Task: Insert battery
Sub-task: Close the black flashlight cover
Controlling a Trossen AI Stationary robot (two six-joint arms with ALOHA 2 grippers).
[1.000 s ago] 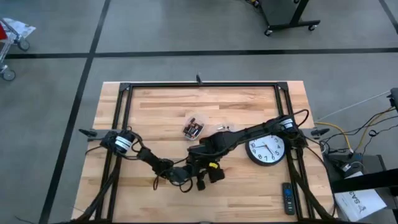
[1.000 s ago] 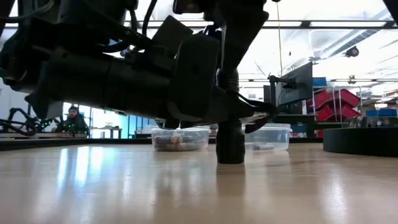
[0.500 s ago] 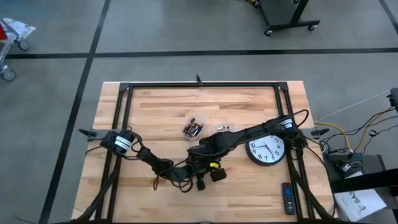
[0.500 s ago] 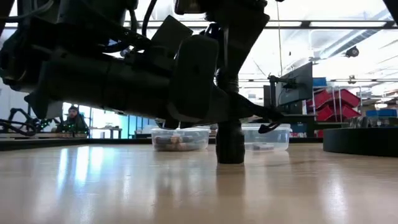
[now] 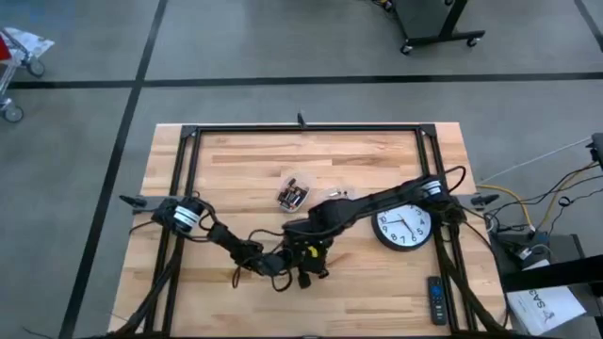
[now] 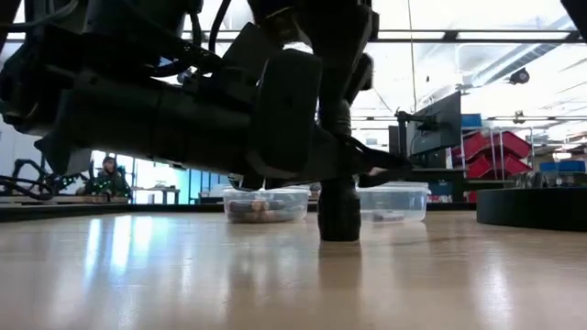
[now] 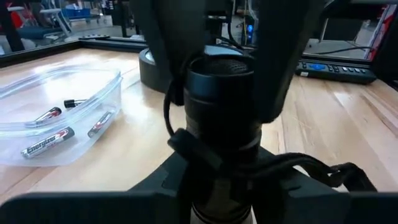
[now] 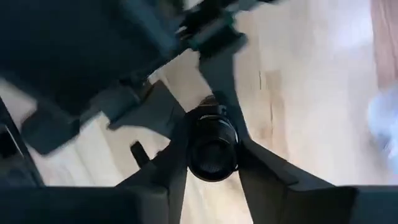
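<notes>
Flashlight (image 6: pixel 339 211) work sits at the near middle of the counter (image 5: pixel 236 160). The dark tube stands upright on its base, long axis vertical, capped tail end up.

My left gripper (image 7: pixel 224 186) comes in low from the left, its fingers clenched on the lower part of the body to steady it. My right gripper (image 8: pixel 213 146) reaches in from the right and hangs directly over the top. From its wrist camera I look straight down onto the tail cap, and its fingers press the rim from both sides, so I read them as clamped on the tube too. I see no battery in either set of fingers, and I can't tell whether a cell is already down the bore, which is closed by the tail cap.

Farther back on the right lies the wall clock (image 5: pixel 404 227), face up.

Beyond the grippers, a little to the left, is the clear plastic tub (image 5: pixel 293 194) with the loose batteries (image 7: pixel 48 142) lying flat in it. A second clear tub (image 6: pixel 394 202) sits just to its right.

The move I judge is coming turns on that relation. The cells lie flat on the far side, while the capped tube points straight up. The right arm is the one free to let go and fetch. Any cell must be turned upright before it lines up with the tube.
</notes>
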